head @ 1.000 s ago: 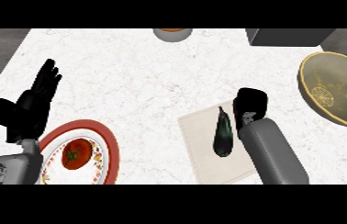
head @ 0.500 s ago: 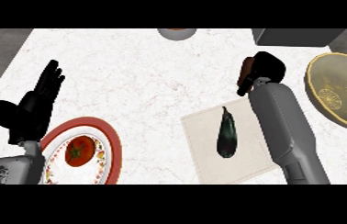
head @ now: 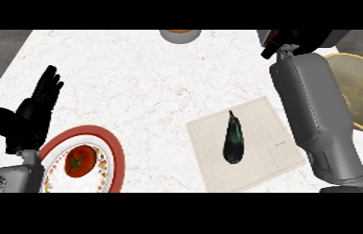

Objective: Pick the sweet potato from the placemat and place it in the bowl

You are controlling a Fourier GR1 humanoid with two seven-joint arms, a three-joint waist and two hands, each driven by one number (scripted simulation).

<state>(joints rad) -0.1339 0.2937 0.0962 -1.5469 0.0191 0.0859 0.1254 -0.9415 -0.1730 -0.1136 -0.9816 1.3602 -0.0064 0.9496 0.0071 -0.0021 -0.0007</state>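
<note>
My counter [head: 142,79] is white marble with faint grey veins, and it fills nearly the whole head view; a strip of dark grey shows past its far left corner. At the left edge my left hand [head: 32,118] rests with its fingers straight and pointing up, holding nothing. Just below and right of it sits a red-rimmed plate [head: 117,156] with a tomato [head: 78,162] on it, partly cut by the lower edge of the view. At the far edge, about the middle, a small grey dish [head: 179,36] with something orange inside is half out of view. Right of centre lies a beige placemat [head: 266,132], turned at a slant, and on it lies a dark, long vegetable [head: 235,139], narrow end away from me. It looks dark green to purple, not like the sweet potato named in the task. My right forearm lies just right of the placemat, and my right hand [head: 284,40] is up at the far right of the counter, well apart from the vegetable; I cannot tell how its fingers stand. Beside that arm, at the right edge, is the tan bowl [head: 347,79], partly hidden by it.
</note>
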